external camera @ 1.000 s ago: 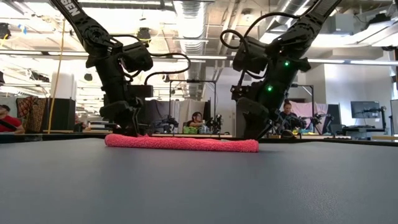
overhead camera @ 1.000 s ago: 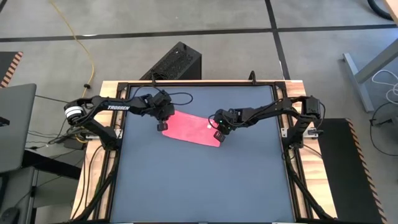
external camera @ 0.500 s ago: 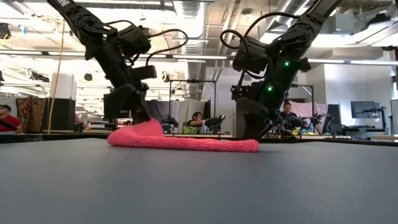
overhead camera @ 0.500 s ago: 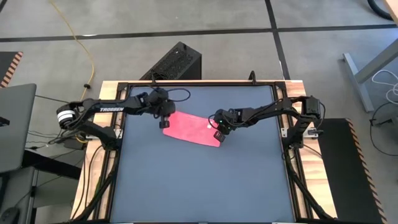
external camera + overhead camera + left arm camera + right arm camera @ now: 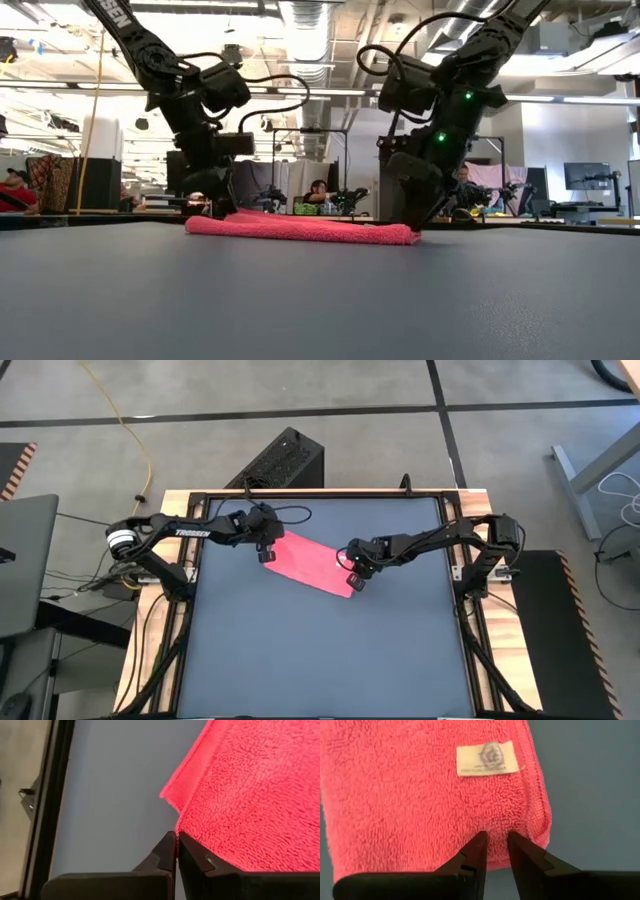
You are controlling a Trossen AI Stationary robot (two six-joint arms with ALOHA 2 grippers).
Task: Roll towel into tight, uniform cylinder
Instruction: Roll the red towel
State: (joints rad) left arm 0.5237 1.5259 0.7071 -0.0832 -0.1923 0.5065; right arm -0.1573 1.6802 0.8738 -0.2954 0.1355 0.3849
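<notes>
The pink towel point(image 5: 310, 565) lies flat in a slanted strip on the far half of the dark tabletop, with its white tag point(image 5: 487, 757) near its right end. My left gripper point(image 5: 267, 557) is at the towel's left end, shut on its edge. My right gripper point(image 5: 354, 582) stands on the right end, fingers pointing down and part open on the cloth. In the low view the towel point(image 5: 300, 228) is a low band between the two grippers. The left wrist view shows a second layer point(image 5: 172, 795) sticking out from under the top layer. My left gripper has its shut fingertips at the towel's left edge point(image 5: 181, 826), close to a corner. It comes slanting down from the table's left side. Whether cloth sits between the tips I cannot tell for sure; that end rests low on the table. My right gripper rests its two fingertips, a little apart, on the cloth, just inside the towel's right end, below the tag. The fingers come steeply from above. The towel's right end point(image 5: 405, 234) stays down on the table.
Bare dark tabletop point(image 5: 320, 660) stretches toward the near edge. The table's black frame point(image 5: 195, 600) runs along both sides. A black box point(image 5: 285, 460) sits on the floor beyond the far edge. People sit far back in the room point(image 5: 318, 192).
My left gripper raised the towel's left end off the table in a hump, then lowered it again. That end now lies a little closer to my right gripper. The right end stayed pinned under my right gripper.
</notes>
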